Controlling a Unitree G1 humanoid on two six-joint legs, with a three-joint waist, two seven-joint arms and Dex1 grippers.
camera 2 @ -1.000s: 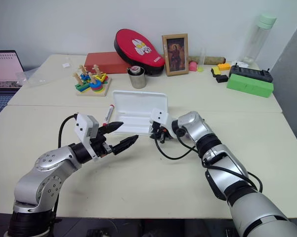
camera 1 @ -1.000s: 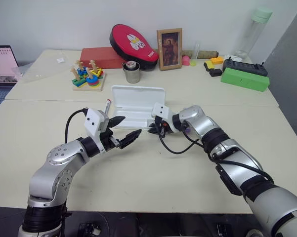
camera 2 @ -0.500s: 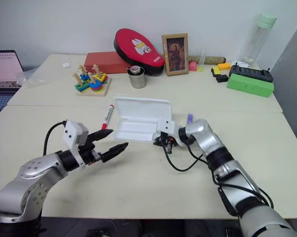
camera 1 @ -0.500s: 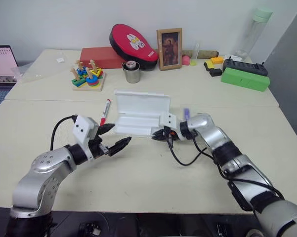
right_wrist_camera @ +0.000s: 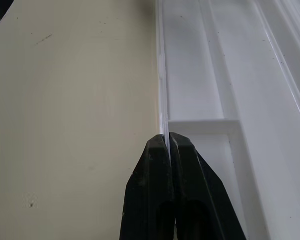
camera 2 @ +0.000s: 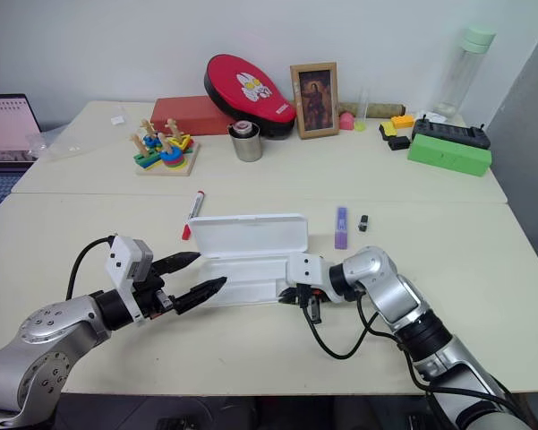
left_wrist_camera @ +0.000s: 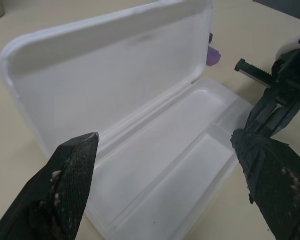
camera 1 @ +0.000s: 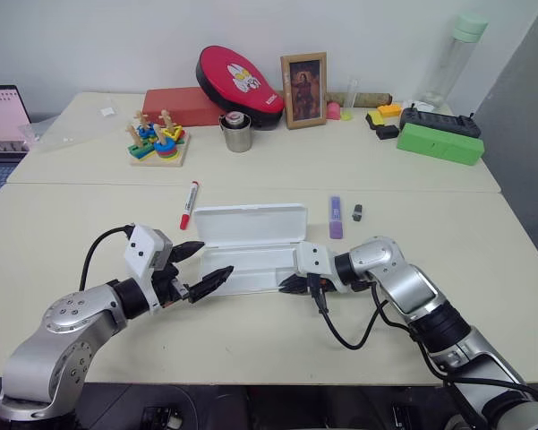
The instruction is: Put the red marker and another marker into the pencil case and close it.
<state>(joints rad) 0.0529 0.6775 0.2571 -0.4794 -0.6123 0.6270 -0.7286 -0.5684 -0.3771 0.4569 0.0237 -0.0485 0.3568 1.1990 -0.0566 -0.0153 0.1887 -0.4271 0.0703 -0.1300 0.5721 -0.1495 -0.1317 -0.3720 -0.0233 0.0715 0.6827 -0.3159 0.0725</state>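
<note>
A: Where's the pencil case (camera 1: 251, 246)?
B: Open on the table (camera 1: 277, 345), lid up, btwn both arms. Right gripper (right_wrist_camera: 168, 142) pinched tight on its front wall, at the right end.
A: Left gripper (camera 1: 206, 262)?
B: Fingers wide apart, holding nothing, just beside the case's left end.
A: Markers?
B: Red marker (camera 1: 189, 203) lies behind-left of the case; purple marker (camera 1: 335, 217) behind-right, w/ a small dark grey object (camera 1: 357, 212) beside it.
</note>
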